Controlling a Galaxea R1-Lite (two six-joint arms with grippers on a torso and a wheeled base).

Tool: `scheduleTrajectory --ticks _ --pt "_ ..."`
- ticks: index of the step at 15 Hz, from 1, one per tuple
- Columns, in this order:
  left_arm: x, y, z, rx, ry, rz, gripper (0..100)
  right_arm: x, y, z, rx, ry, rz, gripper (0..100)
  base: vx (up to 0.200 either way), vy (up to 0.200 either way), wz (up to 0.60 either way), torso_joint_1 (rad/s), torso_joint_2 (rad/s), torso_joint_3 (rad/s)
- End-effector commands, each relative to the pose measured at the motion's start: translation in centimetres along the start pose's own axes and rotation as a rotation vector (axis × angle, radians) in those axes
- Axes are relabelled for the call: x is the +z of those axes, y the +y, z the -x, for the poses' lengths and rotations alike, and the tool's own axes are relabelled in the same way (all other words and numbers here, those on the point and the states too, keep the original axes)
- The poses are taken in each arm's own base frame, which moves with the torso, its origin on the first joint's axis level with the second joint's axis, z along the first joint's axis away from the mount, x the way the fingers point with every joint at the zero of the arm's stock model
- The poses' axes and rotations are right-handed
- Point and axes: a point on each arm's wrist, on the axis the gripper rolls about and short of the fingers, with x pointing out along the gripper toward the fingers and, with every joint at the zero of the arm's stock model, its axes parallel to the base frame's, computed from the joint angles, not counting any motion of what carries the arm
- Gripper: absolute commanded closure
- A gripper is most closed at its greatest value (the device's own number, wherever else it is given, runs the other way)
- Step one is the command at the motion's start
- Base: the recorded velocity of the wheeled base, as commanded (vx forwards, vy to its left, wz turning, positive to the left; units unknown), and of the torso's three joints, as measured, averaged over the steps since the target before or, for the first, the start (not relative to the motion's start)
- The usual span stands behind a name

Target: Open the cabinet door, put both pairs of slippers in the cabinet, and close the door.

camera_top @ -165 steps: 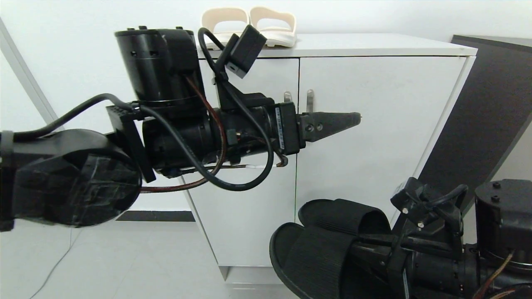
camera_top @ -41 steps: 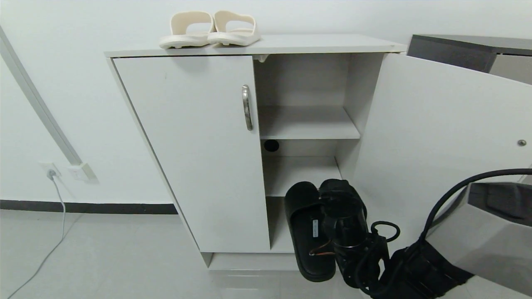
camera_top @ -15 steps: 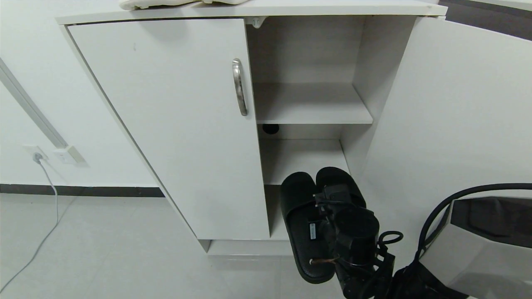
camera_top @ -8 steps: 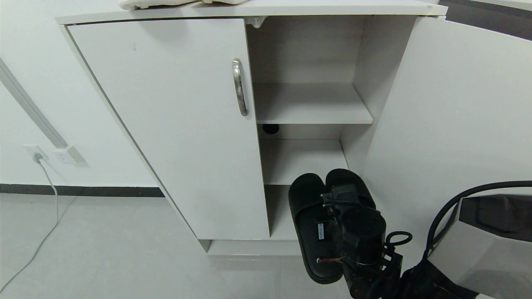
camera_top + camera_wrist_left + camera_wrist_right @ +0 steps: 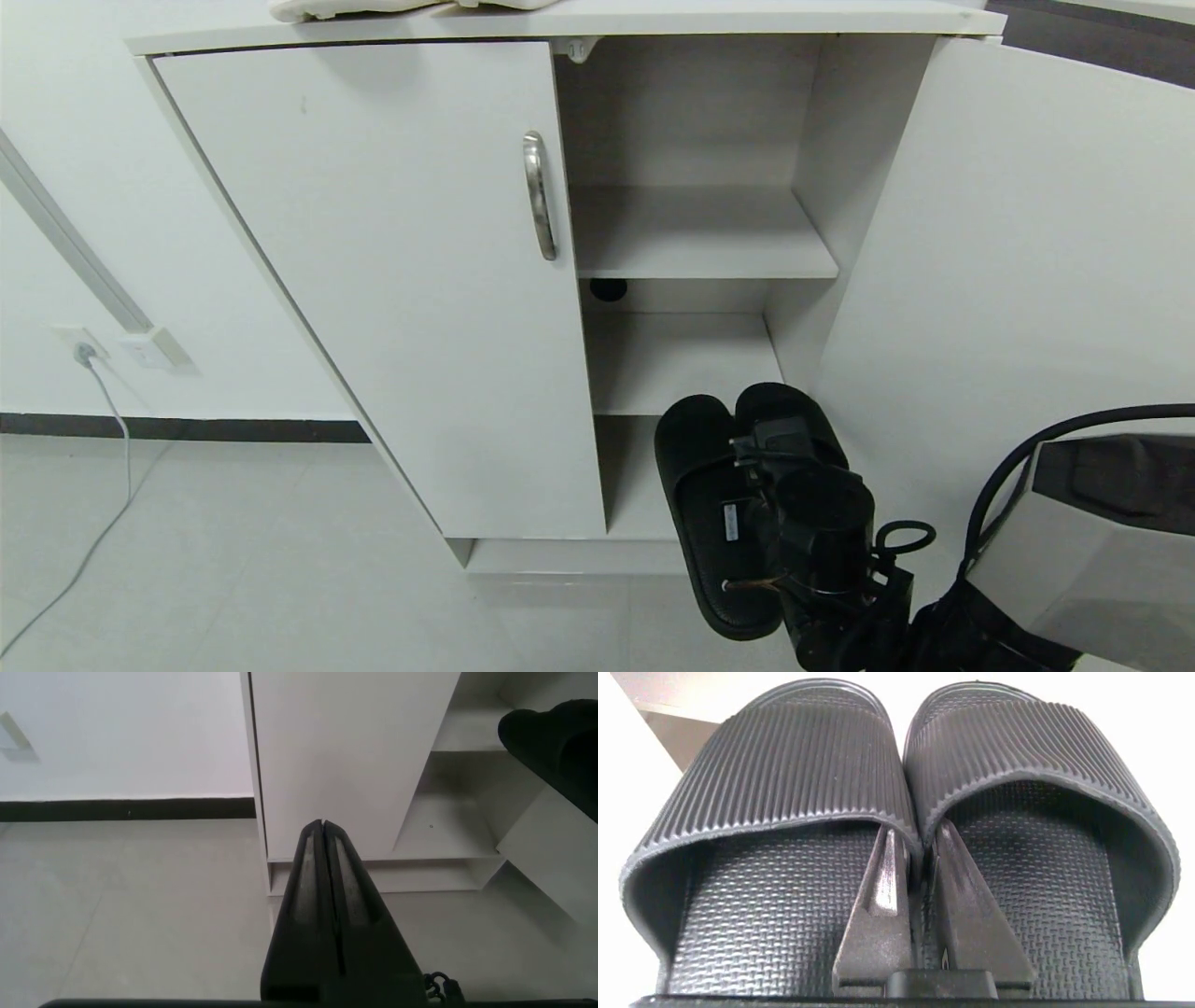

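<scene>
The black slippers, with ribbed straps over pebbled footbeds, hang side by side at the front edge of the cabinet's lowest compartment. The right door stands wide open and the left door is closed. Cream slippers lie on top. The right gripper pinches the black pair's adjoining inner walls, one finger in each. The left gripper is closed and empty.

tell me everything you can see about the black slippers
The black slippers are a matching pair of slides, rubbery-looking, with wide ribbed straps and textured footbeds. They sit side by side, inner edges pinched together by the right gripper, one of its fingers inside each. Toes point toward the open lower right side of the cabinet.
</scene>
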Motion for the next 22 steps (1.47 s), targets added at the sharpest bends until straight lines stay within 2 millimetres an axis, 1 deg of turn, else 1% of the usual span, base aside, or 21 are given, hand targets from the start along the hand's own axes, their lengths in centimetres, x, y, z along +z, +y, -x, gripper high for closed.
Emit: scheduleTrajectory --ticks 1,6,11,13,15,17,21,22 --pt "0.0 0.0 0.0 0.000 0.001 0.000 100 0.1 -0.2 -0.1 -0.007 -0.001 0.000 100 0.000 0.000 0.00 0.000 0.00 0.000" --pt "0.0 0.0 0.0 0.001 0.001 0.002 100 -0.1 -0.6 -0.3 -0.027 0.006 0.006 100 0.000 0.000 0.00 0.000 0.00 0.000" --pt "0.0 0.0 0.0 0.001 0.001 0.002 100 0.3 -0.9 -0.4 -0.041 -0.002 -0.002 100 0.000 0.000 0.00 0.000 0.00 0.000" --pt "0.0 0.0 0.0 0.001 0.001 0.002 100 0.3 -0.9 -0.4 -0.039 -0.002 -0.002 100 0.000 0.000 0.00 0.000 0.00 0.000" --pt "0.0 0.0 0.0 0.001 0.001 0.002 100 0.5 -0.4 -0.1 -0.022 -0.008 -0.006 100 0.000 0.000 0.00 0.000 0.00 0.000" --pt "0.0 0.0 0.0 0.001 0.001 0.002 100 0.9 0.3 0.6 0.008 -0.022 -0.015 100 0.000 0.000 0.00 0.000 0.00 0.000" --pt "0.0 0.0 0.0 0.001 0.001 0.002 100 3.4 1.5 4.9 0.122 -0.026 -0.004 100 0.000 0.000 0.00 0.000 0.00 0.000" --pt "0.0 0.0 0.0 0.001 0.001 0.002 100 3.8 1.6 5.2 0.131 -0.028 -0.006 100 0.000 0.000 0.00 0.000 0.00 0.000"
